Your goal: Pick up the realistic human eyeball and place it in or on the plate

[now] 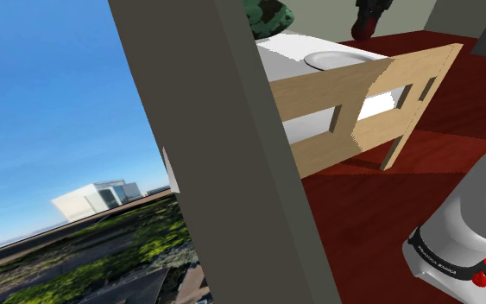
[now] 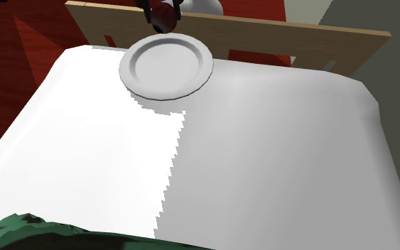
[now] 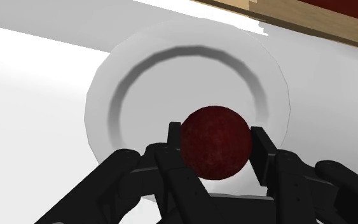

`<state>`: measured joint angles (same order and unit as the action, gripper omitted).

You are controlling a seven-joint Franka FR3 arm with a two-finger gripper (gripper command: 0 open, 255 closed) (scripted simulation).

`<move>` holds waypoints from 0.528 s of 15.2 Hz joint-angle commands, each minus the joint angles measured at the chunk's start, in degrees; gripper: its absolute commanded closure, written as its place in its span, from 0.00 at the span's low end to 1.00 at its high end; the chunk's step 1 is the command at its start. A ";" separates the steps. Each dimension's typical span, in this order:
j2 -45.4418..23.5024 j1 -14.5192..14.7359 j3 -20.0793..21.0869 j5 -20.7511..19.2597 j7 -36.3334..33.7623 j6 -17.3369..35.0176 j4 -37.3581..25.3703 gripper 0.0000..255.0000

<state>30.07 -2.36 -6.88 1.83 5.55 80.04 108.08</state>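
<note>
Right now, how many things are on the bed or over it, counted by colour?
White: 1, the plate
Dark red: 1, the ball, held in the jaws
Green: 1, the bundle
Total: 3

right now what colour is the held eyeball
Dark mottled red; the eyeball shows best in the wrist view.
</note>
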 commanded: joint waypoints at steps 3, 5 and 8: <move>1.45 -0.12 0.05 -0.14 0.11 3.10 4.54 1.00; 2.09 -0.18 0.06 -0.21 0.18 4.57 6.65 1.00; 3.20 -0.30 0.05 -0.32 0.32 7.42 10.61 1.00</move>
<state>32.68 -2.55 -6.67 1.65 5.61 86.31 116.97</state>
